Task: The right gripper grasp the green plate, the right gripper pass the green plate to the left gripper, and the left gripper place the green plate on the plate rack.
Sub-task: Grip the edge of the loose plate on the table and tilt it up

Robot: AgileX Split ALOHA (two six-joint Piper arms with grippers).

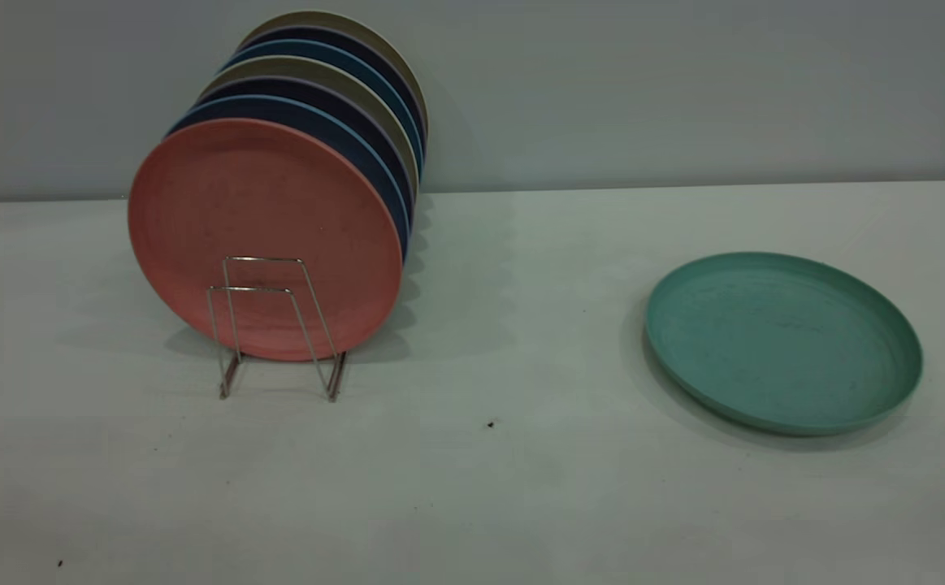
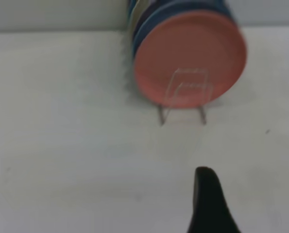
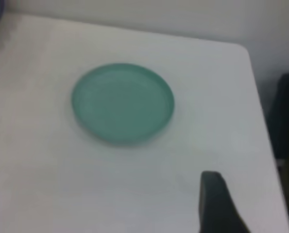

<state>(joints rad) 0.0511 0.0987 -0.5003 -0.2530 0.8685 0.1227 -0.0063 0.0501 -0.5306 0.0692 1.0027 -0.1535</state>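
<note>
Here, green plate (image 1: 782, 341) flat, plate rack (image 1: 277, 325) apart

Exterior cam is looking down at a slant across the worktop (image 1: 472, 487) towards the back wall, fairly near. Left wrist cam is looking down at the plate rack (image 2: 183, 99); right wrist cam at the green plate (image 3: 123, 103). Exterior is sharing both w/ them.

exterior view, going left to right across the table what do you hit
salmon-pink plate at the front of the stacked plates, with the plate rack under it → small dark speck on the table → green plate lying flat
</note>
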